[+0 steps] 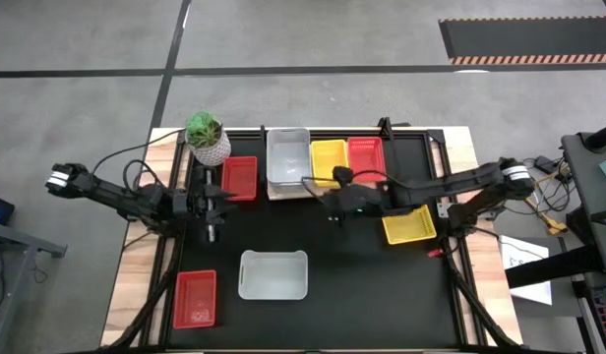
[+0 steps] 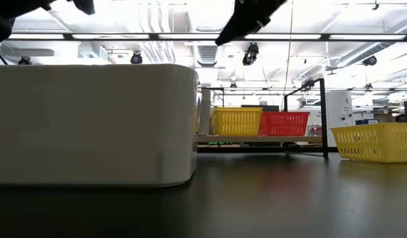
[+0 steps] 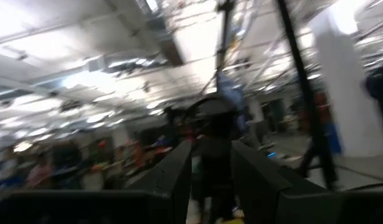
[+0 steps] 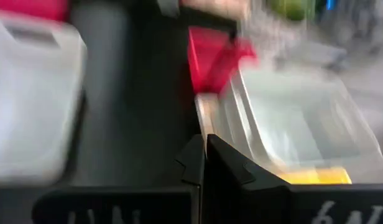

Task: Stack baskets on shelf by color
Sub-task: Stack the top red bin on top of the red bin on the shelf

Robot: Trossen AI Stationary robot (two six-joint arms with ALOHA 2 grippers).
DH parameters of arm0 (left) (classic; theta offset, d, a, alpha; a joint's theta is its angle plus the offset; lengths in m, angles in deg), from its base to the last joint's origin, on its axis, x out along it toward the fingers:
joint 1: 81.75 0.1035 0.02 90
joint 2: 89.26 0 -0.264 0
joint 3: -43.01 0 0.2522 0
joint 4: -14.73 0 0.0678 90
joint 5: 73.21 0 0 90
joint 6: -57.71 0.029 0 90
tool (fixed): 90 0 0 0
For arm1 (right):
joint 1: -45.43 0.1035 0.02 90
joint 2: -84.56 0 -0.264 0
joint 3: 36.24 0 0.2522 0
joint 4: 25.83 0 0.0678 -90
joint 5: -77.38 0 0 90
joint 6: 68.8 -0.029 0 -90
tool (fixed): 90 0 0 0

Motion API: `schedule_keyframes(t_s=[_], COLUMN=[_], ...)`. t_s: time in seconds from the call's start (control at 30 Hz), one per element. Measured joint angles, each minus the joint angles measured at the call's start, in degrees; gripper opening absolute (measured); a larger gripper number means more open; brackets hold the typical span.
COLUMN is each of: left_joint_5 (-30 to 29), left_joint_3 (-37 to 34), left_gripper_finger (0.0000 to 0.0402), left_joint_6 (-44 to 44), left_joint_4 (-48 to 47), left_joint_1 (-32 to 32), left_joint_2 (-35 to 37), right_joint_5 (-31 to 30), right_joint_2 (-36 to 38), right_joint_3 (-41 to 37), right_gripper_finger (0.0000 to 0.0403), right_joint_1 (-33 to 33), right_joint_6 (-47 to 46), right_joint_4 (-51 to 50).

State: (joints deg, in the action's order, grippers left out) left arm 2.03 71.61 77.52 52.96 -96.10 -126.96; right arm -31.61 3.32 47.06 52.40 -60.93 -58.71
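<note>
In the high view the wood-grain shelf (image 1: 276, 193) at the far side carries a grey-white basket (image 1: 287, 157), a yellow basket (image 1: 329, 160) and a red basket (image 1: 365, 155). On the black mat lie a red basket (image 1: 239, 177) left of the shelf, a yellow one (image 1: 409, 226) to the right, and near the front a red one (image 1: 196, 298) and a grey-white one (image 1: 273, 274). My left gripper (image 1: 214, 204) hovers open beside the red basket by the shelf. My right gripper (image 1: 328, 202) is shut and empty, just in front of the shelf's yellow basket.
A green plant in a white pot (image 1: 207, 138) stands at the far left corner, close to my left gripper. Black frame posts rise around the mat. In the low view the near grey-white basket (image 2: 91, 125) fills the left half. Bare mat lies between the two arms.
</note>
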Motion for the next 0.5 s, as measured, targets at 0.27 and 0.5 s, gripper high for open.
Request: schedule_keyframes(t_s=[0.27,0.5], left_joint_5=[-18.9,-21.0], left_joint_3=[1.0,2.4], left_gripper_finger=[0.0096,0.0096], left_joint_6=[-3.0,-6.5], left_joint_4=[0.1,0.1], left_joint_1=[0.0,0.0], left_joint_2=[-4.1,-7.2], right_joint_5=[11.1,11.5], right_joint_2=[2.8,7.3], right_joint_3=[-22.3,-25.7], right_gripper_finger=[0.0013,0.0013], right_joint_1=[0.3,0.5], right_joint_6=[12.8,9.9], right_joint_4=[45.2,39.5])
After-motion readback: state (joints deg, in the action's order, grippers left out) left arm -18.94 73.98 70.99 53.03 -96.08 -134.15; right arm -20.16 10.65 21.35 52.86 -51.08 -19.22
